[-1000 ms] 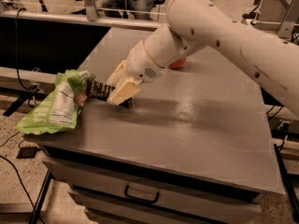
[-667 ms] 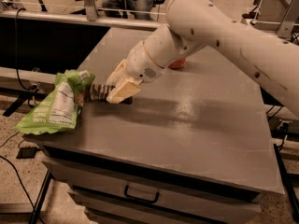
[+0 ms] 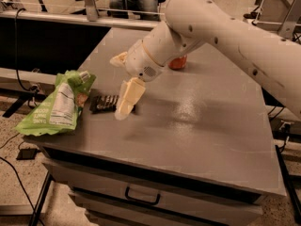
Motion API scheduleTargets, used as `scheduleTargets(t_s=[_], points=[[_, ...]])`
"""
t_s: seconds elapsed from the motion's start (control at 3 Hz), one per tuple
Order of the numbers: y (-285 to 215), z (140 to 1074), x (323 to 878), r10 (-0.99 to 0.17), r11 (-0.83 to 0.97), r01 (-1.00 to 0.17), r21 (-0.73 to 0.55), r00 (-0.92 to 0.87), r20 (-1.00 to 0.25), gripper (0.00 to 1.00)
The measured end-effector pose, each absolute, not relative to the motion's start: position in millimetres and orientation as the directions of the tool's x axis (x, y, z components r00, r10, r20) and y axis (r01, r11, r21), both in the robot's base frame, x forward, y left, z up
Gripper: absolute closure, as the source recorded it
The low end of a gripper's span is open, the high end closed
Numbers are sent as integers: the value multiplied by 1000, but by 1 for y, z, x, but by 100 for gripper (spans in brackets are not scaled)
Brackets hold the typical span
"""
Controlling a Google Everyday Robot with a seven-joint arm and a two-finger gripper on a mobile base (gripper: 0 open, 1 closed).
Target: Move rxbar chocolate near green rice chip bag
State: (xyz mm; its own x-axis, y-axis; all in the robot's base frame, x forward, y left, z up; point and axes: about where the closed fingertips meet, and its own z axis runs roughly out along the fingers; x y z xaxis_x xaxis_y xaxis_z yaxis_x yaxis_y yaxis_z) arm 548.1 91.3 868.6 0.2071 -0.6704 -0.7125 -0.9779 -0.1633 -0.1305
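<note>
The rxbar chocolate (image 3: 103, 103), a flat dark wrapper with white lettering, lies on the grey table (image 3: 207, 126) near its left edge. Its left end is right beside the green rice chip bag (image 3: 55, 105), a lime-green wrinkly bag with a white label that overhangs the table's left front corner. My gripper (image 3: 118, 87) hangs just above and to the right of the bar. It is open and holds nothing. One cream finger (image 3: 128, 96) points down over the bar's right end and hides it.
A red soda can (image 3: 178, 63) stands at the middle back of the table, partly hidden by my arm (image 3: 225, 36). The table has a drawer with a handle (image 3: 140, 197) in front. Black benches and cables are at the left.
My gripper has opened. The bar now lies free on the table beside the green bag.
</note>
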Motion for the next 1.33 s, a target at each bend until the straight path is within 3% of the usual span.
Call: scheduleTargets(t_s=[0.33,1.0,1.33], points=[[79,886,554,-678,-224,-962,-158,270,-683,0],[23,929,574,-717,-179,-938,-298,332,-613,0],[21,930,575,-718,-174,-937,-303,331,-612,0]])
